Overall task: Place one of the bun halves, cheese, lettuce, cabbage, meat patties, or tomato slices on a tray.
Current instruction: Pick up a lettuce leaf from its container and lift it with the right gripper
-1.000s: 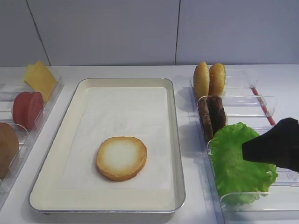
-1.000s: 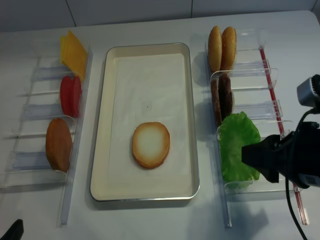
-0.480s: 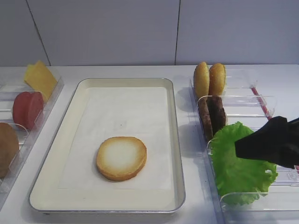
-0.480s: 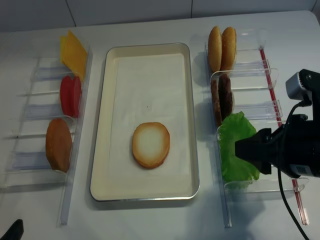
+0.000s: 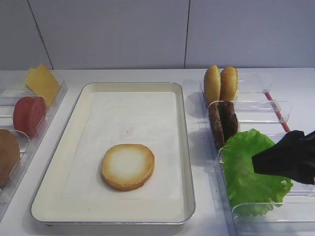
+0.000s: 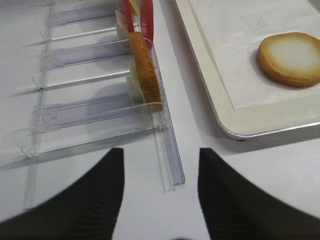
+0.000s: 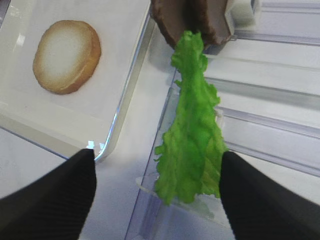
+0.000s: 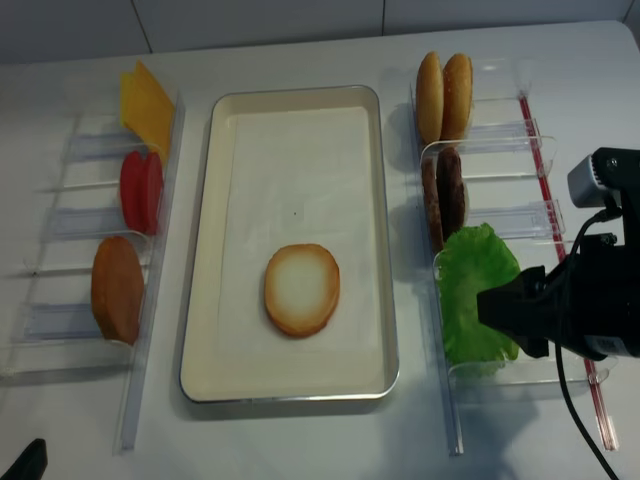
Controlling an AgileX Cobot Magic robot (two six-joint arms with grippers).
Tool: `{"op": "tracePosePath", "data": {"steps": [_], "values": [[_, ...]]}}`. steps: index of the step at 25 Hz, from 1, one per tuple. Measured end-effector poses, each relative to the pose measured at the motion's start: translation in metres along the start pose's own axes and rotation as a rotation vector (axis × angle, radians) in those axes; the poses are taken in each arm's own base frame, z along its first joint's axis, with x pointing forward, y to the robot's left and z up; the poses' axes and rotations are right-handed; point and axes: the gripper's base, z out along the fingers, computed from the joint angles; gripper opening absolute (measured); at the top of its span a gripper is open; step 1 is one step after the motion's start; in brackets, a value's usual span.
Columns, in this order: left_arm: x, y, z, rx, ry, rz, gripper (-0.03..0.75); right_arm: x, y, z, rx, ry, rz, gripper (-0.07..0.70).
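One bun half (image 5: 128,166) lies cut face up on the paper-lined tray (image 5: 186,147). The ruffled green lettuce (image 8: 470,290) stands on edge in the nearest slot of the right rack. My right gripper (image 7: 156,165) is open and hangs just over it, so the leaf (image 7: 192,145) sits between the two black fingers without touching either. My left gripper (image 6: 160,160) is open and empty over bare table by the near end of the left rack. No cabbage is in view.
The right rack (image 5: 275,105) also holds two upright bun halves (image 5: 220,83) and dark meat patties (image 5: 224,120). The left rack (image 8: 60,220) holds cheese (image 8: 148,100), tomato slices (image 8: 142,190) and another bun half (image 8: 118,288).
My right gripper has edged left over the lettuce and dipped slightly, its jaws staying open. The bun half and the lettuce have not moved.
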Motion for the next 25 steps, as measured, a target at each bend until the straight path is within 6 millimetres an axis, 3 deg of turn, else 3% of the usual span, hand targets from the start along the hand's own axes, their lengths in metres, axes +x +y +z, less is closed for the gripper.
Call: {"op": "tracePosePath", "data": {"steps": [13,22,25], "values": [[0.000,0.000,0.000,0.000,0.000,0.000,0.347,-0.005,0.001,0.001,-0.015,-0.049,0.002,0.507],[0.000,0.000,0.000,0.000,0.000,0.000,0.347,-0.010,-0.005,0.016,-0.059,-0.020,0.021,0.505],[0.000,0.000,0.000,0.000,0.000,0.000,0.347,-0.012,-0.006,0.019,-0.071,-0.020,0.012,0.446]]}}
